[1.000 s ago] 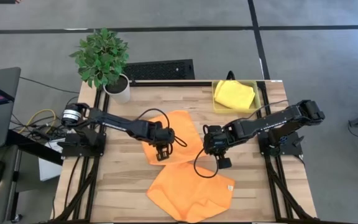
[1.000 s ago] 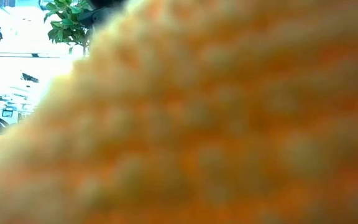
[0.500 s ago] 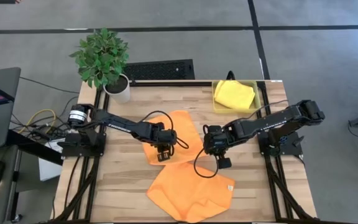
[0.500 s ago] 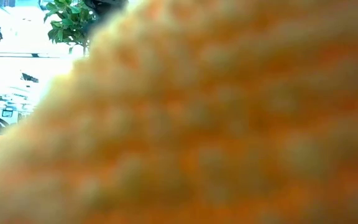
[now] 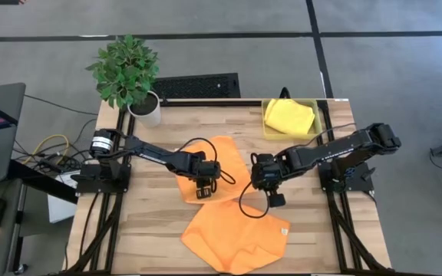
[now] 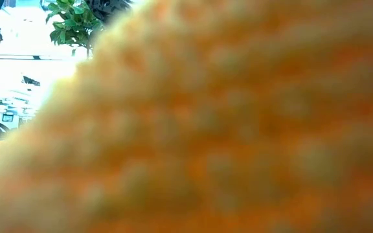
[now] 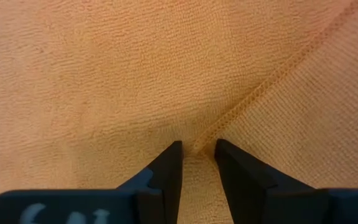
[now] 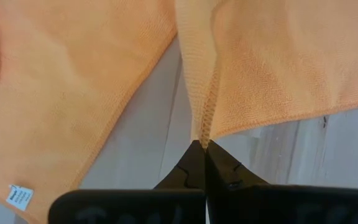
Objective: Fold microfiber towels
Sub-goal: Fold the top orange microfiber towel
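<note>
From above, the wooden table [image 5: 152,230] carries two orange towels. The folded orange towel [image 5: 225,157] lies near the table's middle, the flat orange towel [image 5: 236,234] toward the table's near edge, their edges overlapping. A yellow towel [image 5: 288,115] sits in the yellow bin [image 5: 317,115] at the table's far right corner; a potted plant [image 5: 127,73] stands at the far left corner. The left gripper [image 5: 203,188] rests on the folded towel's near-left part. The right gripper [image 5: 262,182] is at that towel's right corner.

The low view is filled by blurred orange cloth [image 6: 225,129], probably the flat towel.

In the left wrist view, the left gripper [image 7: 197,149] stands slightly spread over a hemmed edge, pinching nothing.

In the right wrist view, the right gripper [image 8: 202,146] is pressed together on the folded towel's corner.
</note>
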Available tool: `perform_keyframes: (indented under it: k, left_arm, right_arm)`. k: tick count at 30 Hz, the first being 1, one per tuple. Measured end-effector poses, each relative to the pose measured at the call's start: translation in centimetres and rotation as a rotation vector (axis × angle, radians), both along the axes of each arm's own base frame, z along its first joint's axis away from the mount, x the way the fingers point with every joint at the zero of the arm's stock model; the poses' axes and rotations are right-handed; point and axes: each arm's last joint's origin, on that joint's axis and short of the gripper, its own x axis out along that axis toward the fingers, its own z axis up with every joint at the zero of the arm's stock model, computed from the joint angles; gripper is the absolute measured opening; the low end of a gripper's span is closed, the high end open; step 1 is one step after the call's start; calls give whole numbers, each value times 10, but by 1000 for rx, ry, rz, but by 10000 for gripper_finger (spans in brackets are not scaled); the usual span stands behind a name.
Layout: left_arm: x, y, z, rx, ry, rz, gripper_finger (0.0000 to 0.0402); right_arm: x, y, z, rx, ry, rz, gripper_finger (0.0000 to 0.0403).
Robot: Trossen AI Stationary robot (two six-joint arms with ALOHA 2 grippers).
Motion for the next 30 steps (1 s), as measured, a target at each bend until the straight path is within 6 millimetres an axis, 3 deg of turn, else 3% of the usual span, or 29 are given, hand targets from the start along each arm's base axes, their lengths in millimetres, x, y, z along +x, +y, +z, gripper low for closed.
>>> perform_keyframes:
  k: [7, 9, 21, 30]
  left_arm:
    - [-1, -1, 3, -33, -5, 9, 12]
    - [-4, -1, 5, -38, 2, 16, 7]
    - [-5, 0, 8, -55, -4, 65, 41]
    - [-4, -1, 8, -87, -4, 50, 93]
  right_arm:
    - [0, -1, 0, 0, 3, -4, 8]
    - [0, -1, 0, 0, 3, -4, 8]
    - [0, -1, 0, 0, 3, -4, 8]
    - [0, -1, 0, 1, 3, -3, 8]
